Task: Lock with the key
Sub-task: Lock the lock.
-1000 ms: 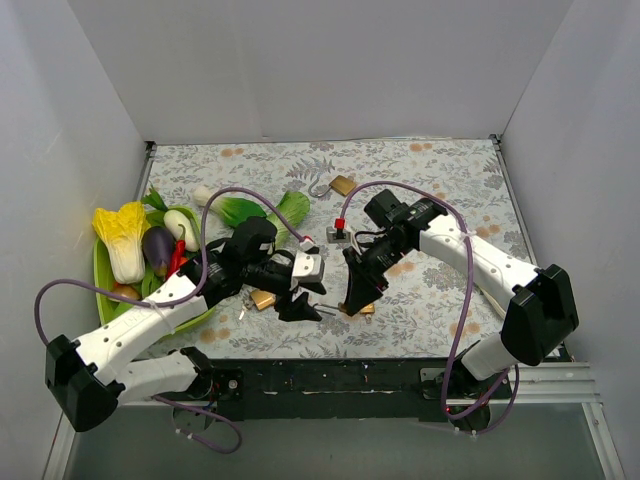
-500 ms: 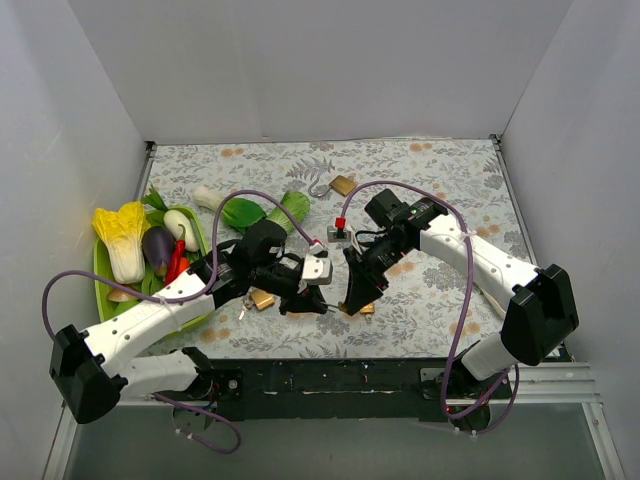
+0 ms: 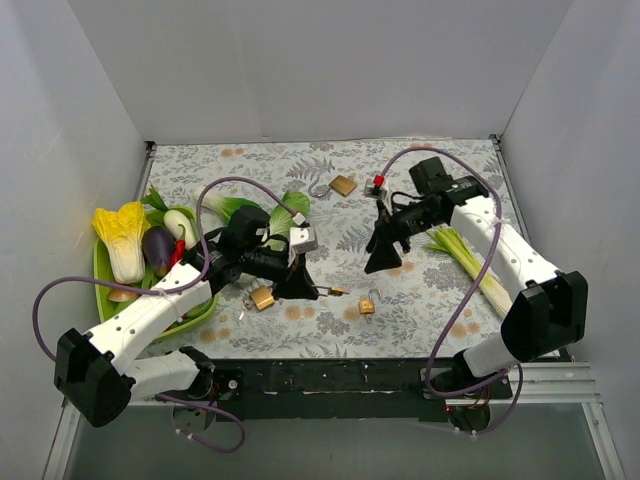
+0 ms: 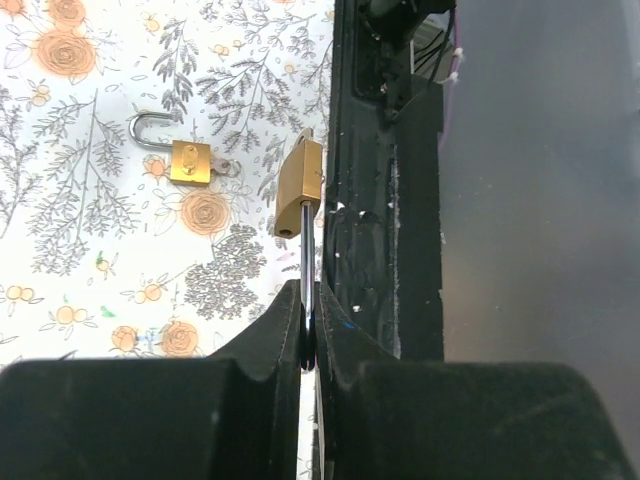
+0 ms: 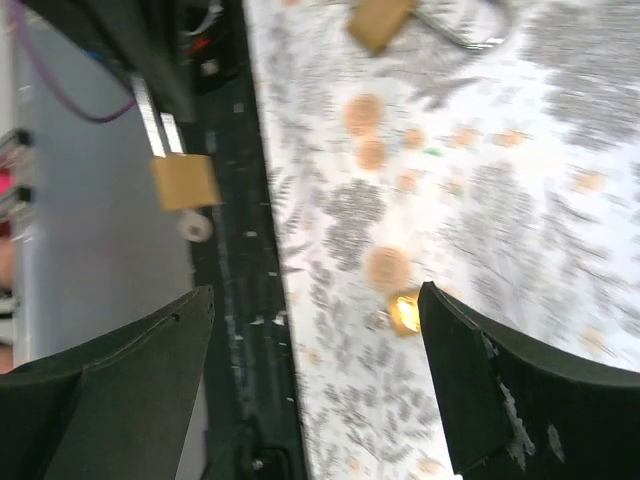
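The right claw (image 3: 384, 267) has let go and pulled away over the last second. It was down close against the left claw's tip near the front edge of the counter (image 3: 440, 160). Now it hangs higher and further back to the right, its fingers spread wide with nothing between them. The left claw (image 3: 311, 290) has swung in and closed, and it now pinches the padlock's shackle flat between its fingertips, shut tight on the metal. The padlock's body is carried on the far end of the shackle, straight ahead of the left claw. A spring onion (image 3: 468, 268) that the right forearm covered before now lies in plain view, on the outer side of the right claw.

The left arm reaches forward and to the right from its base with the forearm low. Its claw points across the counter along the black rail (image 4: 385, 200), which runs on the claw's right. A second padlock (image 4: 188, 160), shackle open, lies on the counter ahead and to the left of the left claw. It is probably the same brass piece that shows blurred below the right claw's open fingers. The right arm is bent high at the elbow, its claw tilted down toward the left claw.
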Robot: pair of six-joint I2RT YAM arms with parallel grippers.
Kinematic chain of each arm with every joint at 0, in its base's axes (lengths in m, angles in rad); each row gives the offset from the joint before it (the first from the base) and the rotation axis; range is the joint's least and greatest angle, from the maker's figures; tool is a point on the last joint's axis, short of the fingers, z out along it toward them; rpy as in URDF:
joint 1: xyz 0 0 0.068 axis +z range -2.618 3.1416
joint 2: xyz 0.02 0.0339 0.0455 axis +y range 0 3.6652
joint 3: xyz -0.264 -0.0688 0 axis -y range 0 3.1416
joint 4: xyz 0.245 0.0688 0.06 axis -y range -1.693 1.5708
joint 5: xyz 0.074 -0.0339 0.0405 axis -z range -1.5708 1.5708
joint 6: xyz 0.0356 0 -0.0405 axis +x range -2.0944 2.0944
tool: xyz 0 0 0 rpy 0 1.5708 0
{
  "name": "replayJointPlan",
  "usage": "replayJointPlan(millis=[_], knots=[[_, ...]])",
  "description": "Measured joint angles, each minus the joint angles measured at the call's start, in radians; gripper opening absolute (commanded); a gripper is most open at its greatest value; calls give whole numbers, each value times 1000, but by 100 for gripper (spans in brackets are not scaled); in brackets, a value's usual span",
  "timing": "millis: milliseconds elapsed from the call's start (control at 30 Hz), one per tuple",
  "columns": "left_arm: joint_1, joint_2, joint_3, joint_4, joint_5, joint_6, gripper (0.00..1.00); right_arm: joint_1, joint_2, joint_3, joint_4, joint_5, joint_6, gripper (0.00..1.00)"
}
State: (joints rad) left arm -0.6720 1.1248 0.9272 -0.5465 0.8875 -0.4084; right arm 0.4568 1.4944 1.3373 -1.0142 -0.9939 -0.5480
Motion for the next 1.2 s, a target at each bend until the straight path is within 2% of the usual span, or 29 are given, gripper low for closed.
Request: replayJointPlan(millis=[133, 300, 367, 467, 600, 867, 967, 1000, 1033, 1067, 1200], knots=[[16, 30, 40, -7, 45, -57, 0, -91, -70, -14, 59, 55, -35, 95], [16, 56, 117, 19, 81, -132, 0, -54, -286, -112, 192, 43, -11, 95], [16, 63, 140, 38, 92, -162, 0, -14, -363, -151, 249, 44, 5, 91], [16, 64, 150, 66, 105, -206, 0, 36, -405, -174, 299, 34, 30, 82], [16, 66, 150, 98, 116, -259, 0, 50, -375, -175, 337, 29, 55, 66], [16, 67, 150, 173, 93, -330, 0, 109, -340, -175, 369, 26, 90, 41], [16, 67, 150, 185, 82, -335, 0, 110, -340, -175, 388, 23, 108, 23], [16, 67, 150, 188, 78, -336, 0, 110, -340, -175, 393, 21, 114, 11], [16, 67, 150, 190, 72, -336, 0, 110, -340, -175, 394, 19, 121, 4], [16, 67, 150, 190, 68, -336, 0, 111, -340, -175, 395, 19, 128, 1], [16, 63, 149, 192, 48, -336, 0, 111, -340, -175, 396, 17, 130, 1]])
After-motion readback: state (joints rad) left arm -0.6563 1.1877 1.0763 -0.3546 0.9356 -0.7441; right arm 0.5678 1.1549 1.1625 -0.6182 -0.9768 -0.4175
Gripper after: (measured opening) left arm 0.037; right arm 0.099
